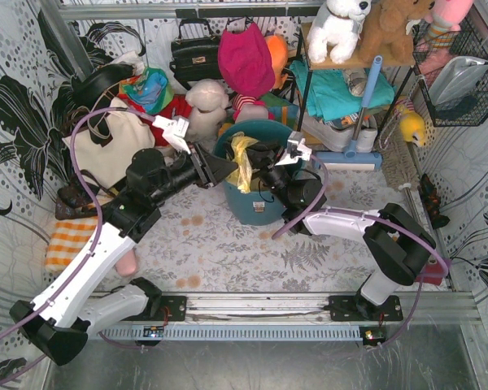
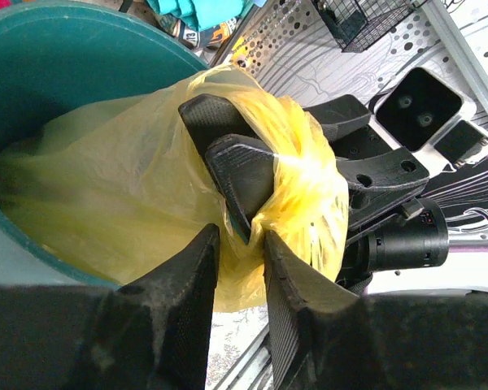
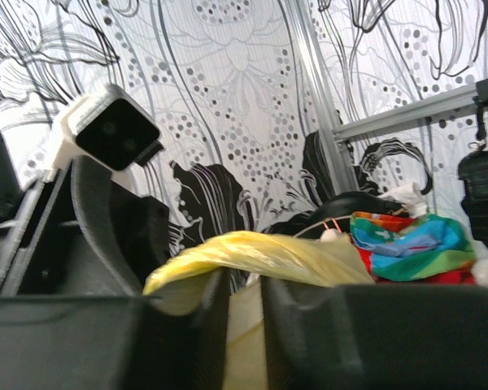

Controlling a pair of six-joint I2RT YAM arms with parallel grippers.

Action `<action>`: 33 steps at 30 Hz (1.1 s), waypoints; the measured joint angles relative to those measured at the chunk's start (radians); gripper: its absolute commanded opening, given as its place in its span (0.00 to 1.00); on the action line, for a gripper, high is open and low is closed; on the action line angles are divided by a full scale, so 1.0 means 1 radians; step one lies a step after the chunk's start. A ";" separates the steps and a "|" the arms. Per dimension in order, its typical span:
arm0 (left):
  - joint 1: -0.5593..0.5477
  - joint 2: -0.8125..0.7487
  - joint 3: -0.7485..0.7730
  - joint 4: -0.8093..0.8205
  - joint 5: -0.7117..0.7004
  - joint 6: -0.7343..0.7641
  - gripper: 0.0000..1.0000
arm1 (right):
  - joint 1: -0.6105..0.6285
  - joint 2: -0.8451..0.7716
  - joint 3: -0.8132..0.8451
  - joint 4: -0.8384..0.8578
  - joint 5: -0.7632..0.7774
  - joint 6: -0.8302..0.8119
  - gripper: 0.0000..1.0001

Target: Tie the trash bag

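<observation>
The trash bag (image 1: 243, 165) is thin yellow plastic, gathered up above the round teal bin (image 1: 256, 208). My left gripper (image 1: 230, 170) comes in from the left and my right gripper (image 1: 256, 163) from the right; they meet at the bunched top. In the left wrist view the left gripper (image 2: 241, 237) is partly open around a fold of the bag (image 2: 106, 187), and the bag film wraps over the right gripper's fingers (image 2: 240, 166). In the right wrist view the right gripper (image 3: 244, 283) is slightly open around a twisted strand of the bag (image 3: 260, 248) that drapes across its fingertips.
A cream tote bag (image 1: 107, 148) stands at the left, with an orange checked cloth (image 1: 68, 240) in front of it. Plush toys, a black handbag (image 1: 195, 54) and a pink bag (image 1: 246, 58) crowd the back. A blue mop (image 1: 363, 106) and a shelf stand at the right.
</observation>
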 measured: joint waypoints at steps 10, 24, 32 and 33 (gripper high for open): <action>-0.002 -0.064 -0.007 -0.048 -0.087 0.034 0.30 | 0.002 -0.100 -0.083 -0.050 0.003 0.022 0.43; -0.002 -0.059 0.048 -0.076 -0.140 0.089 0.49 | 0.002 -0.489 -0.082 -0.696 -0.005 0.054 0.43; -0.002 -0.052 0.140 -0.083 -0.120 0.147 0.52 | 0.002 -0.573 -0.063 -0.966 -0.004 0.040 0.48; -0.002 -0.049 0.151 -0.089 -0.113 0.153 0.52 | 0.002 -0.586 -0.063 -0.990 -0.004 0.034 0.48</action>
